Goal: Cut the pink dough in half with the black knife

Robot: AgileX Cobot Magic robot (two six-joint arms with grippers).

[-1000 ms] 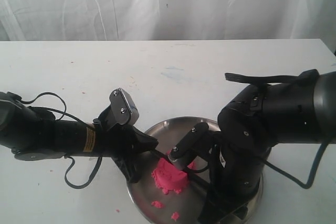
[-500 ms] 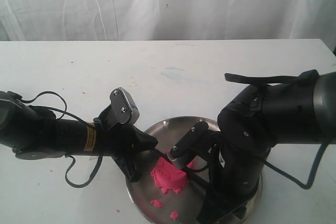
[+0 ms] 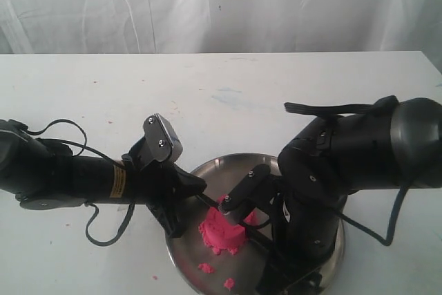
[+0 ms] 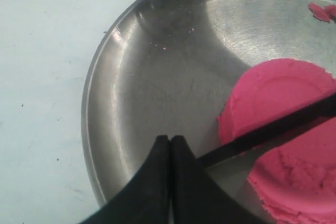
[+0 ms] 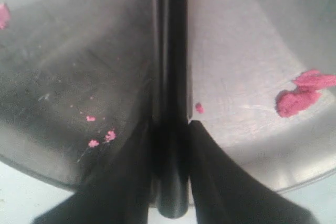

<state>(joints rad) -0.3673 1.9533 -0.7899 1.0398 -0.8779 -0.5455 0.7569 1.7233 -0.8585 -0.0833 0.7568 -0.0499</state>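
We've got the right gripper clamped on the black knife handle, left gripper closed beside its tip; blade across the pink dough between them, on the steel plate.

Steel plate on white table

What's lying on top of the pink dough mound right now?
The black knife blade crosses the bright pink dough mound, sunk into a groove. How deep the edge goes is hidden by dough; the steel plate lies underneath.
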